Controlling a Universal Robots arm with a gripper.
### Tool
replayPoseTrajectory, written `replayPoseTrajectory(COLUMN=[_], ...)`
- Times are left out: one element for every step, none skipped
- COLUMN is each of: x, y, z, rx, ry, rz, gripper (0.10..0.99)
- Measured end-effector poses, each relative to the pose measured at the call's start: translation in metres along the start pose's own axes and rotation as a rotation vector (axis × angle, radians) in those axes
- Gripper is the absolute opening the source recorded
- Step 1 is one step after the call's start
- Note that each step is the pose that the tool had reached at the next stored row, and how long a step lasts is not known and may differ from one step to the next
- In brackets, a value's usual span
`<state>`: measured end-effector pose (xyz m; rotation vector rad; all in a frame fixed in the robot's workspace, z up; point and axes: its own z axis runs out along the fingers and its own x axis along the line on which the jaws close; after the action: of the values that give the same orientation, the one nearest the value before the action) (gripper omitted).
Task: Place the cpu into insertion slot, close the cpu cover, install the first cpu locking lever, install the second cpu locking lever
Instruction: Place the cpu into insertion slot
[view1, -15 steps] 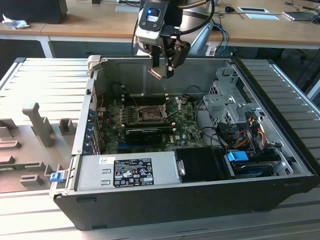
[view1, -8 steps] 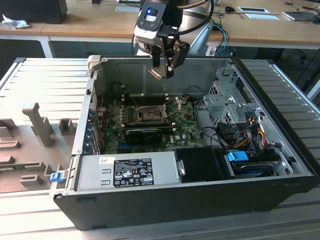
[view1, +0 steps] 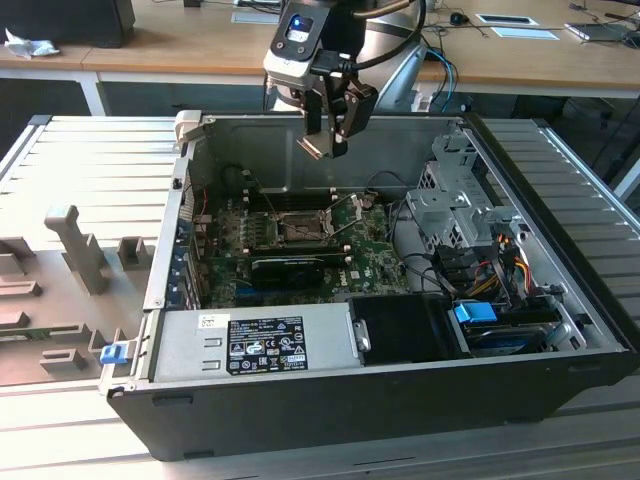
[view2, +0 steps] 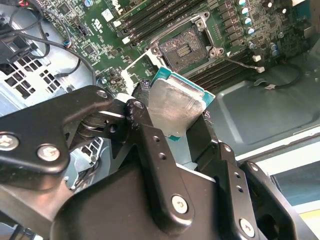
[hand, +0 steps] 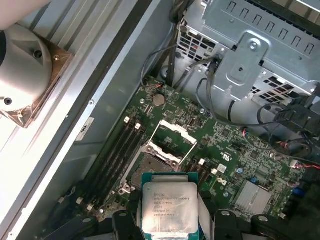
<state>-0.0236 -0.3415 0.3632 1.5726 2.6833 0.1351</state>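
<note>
My gripper (view1: 325, 140) hangs over the open computer case, above the motherboard's back edge. It is shut on the cpu (hand: 170, 207), a flat square chip with a silver lid and a green rim, which also appears in the second wrist view (view2: 175, 107) between the black fingers (view2: 150, 145). Below it, the insertion slot (hand: 150, 167) (view2: 187, 47) lies uncovered on the green board (view1: 300, 230). The cpu cover (hand: 172, 135), a silver frame, stands tilted up at the slot's right side. Thin metal levers (view1: 345, 208) stick up beside the slot.
A silver power supply (view1: 255, 340) runs along the case front. A grey drive cage (view1: 450, 210) and coloured cables (view1: 490, 265) are on the exterior view's right. A long black card (view1: 295, 265) lies just in front of the slot, with memory slots (hand: 117, 155) beside it.
</note>
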Motion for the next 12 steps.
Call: replayPoseTrajectory(x=[0.0,0.0,0.0,0.0,0.0,0.0,0.0,0.0,0.0,0.0,0.0,0.0], y=[0.0,0.0,0.0,0.0,0.0,0.0,0.0,0.0,0.0,0.0,0.0,0.0], z=[0.0,0.0001,0.0001,0.0002,0.0002,0.0002,0.0002,0.0002,0.0002,0.0002,0.0003,0.0003], rx=[0.0,0.0,-0.001,-0.001,-0.001,-0.001,-0.001,-0.001,-0.001,-0.001,-0.002,-0.002], ry=[-0.0004,-0.0018,-0.0025,-0.0034,-0.004,-0.0045,-0.005,-0.0054,-0.006,-0.0065,-0.0071,-0.0076], rz=[0.004,0.021,0.029,0.038,0.045,0.05,0.056,0.061,0.067,0.072,0.08,0.085], gripper=[0.537,0.537,0.537,0.537,0.537,0.537,0.537,0.537,0.537,0.537,0.537,0.537])
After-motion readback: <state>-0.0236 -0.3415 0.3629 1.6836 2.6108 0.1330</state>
